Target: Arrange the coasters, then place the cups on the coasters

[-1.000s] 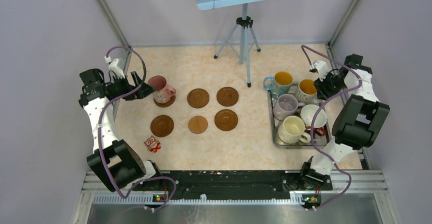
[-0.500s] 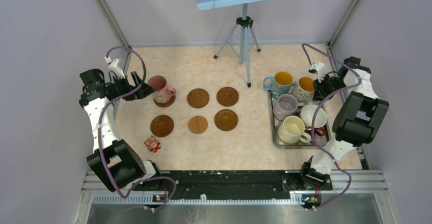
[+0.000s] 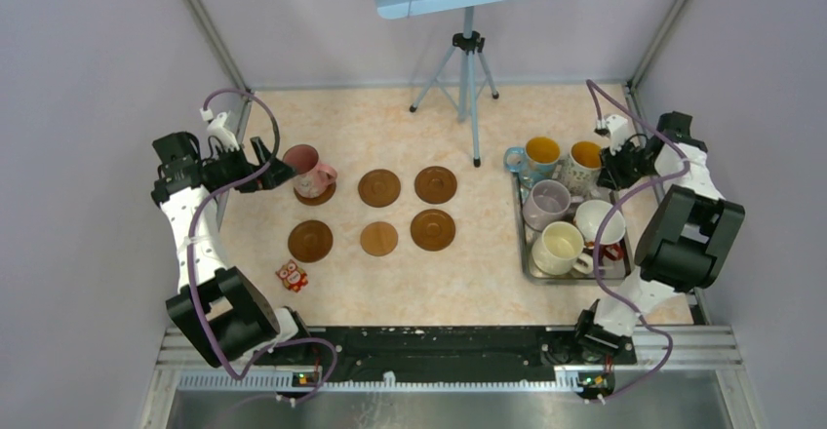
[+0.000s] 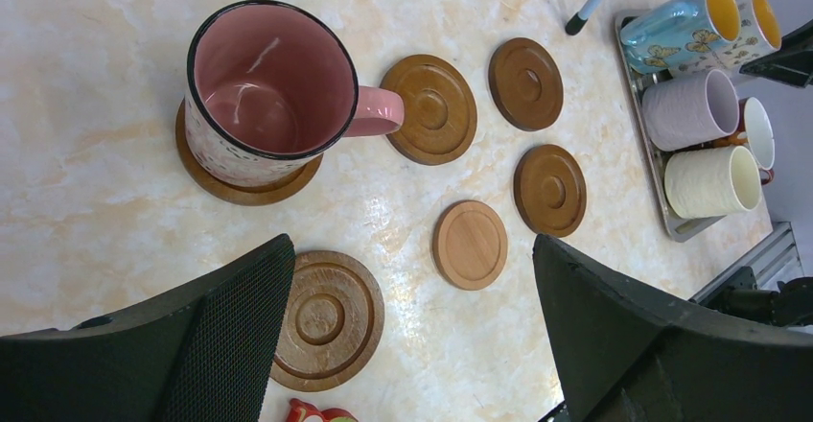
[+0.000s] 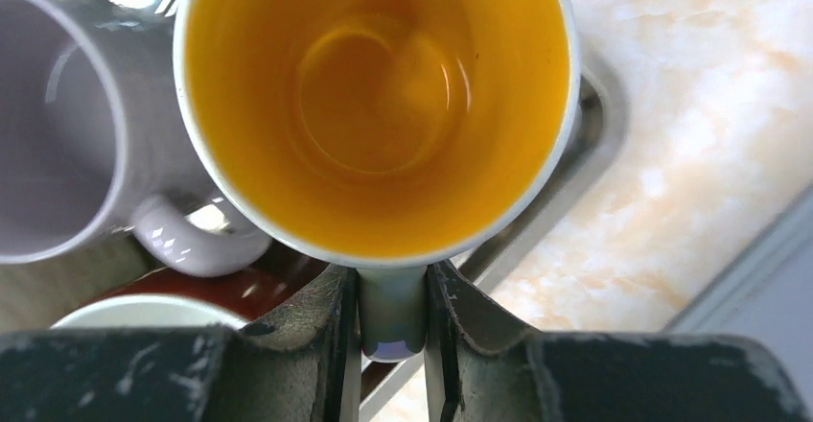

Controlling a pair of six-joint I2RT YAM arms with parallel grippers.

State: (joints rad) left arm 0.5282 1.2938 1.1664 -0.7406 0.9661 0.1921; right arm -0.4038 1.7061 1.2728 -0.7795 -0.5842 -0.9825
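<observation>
One down, five remaining: leaving pink mug (image 4: 268, 86) on coaster (image 4: 240, 192), pinching handle of white mug (image 5: 374, 105) with right gripper (image 5: 391, 293) (left gripper (image 4: 412, 249) gaping, empty).

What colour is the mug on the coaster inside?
Glossy pink inside the pink ceramic mug; clearest in the left wrist view.

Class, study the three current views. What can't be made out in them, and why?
- Left wrist view: owl figure, cut off by the bottom edge.
- Top view: coaster under the pink mug, mostly covered.
- Right wrist view: handle of the orange-lined mug, largely hidden by the right end effector.
</observation>
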